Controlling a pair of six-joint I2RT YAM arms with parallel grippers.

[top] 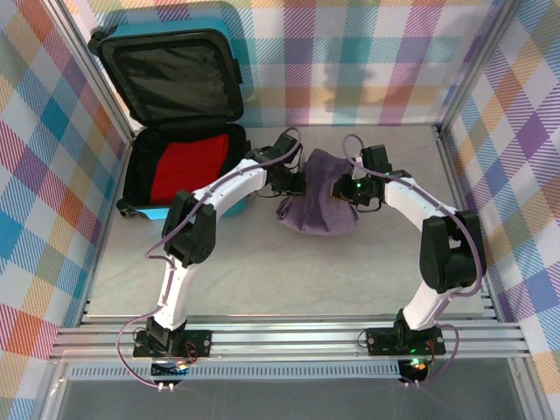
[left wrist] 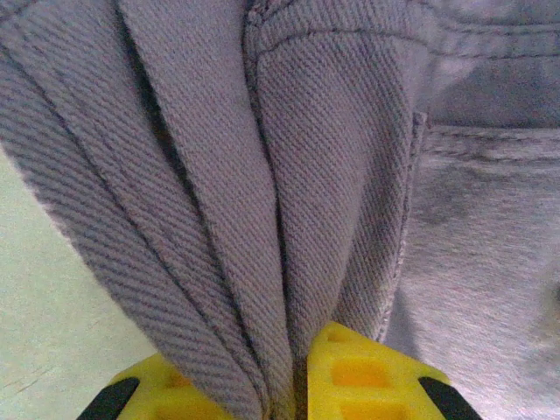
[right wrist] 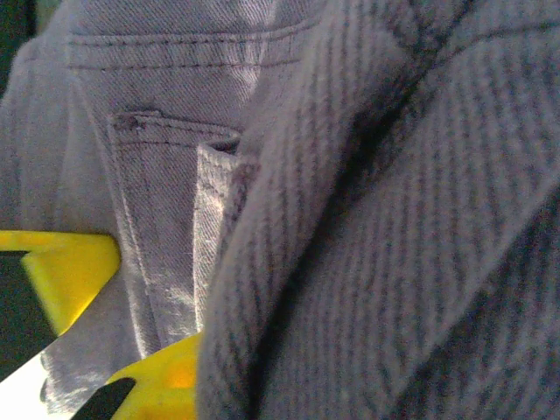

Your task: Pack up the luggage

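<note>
The luggage (top: 147,203) is a turquoise suitcase lying open at the back left, its black-lined lid (top: 166,74) propped upright. A red folded garment (top: 188,166) lies in its base. A purple denim garment (top: 319,210) is held up above the table to the right of the luggage. My left gripper (top: 297,184) holds its left edge, and thick folds (left wrist: 262,219) are pinched between the yellow fingers (left wrist: 359,376). My right gripper (top: 347,188) is at the garment's right side. Cloth (right wrist: 367,227) drapes over it, one yellow finger (right wrist: 166,385) shows, and the other finger is hidden.
Checked walls enclose the table on the left, back and right, with metal posts (top: 455,96) at the corners. The pale table surface (top: 289,280) stretches between the garment and the arm bases along the aluminium rail (top: 289,337).
</note>
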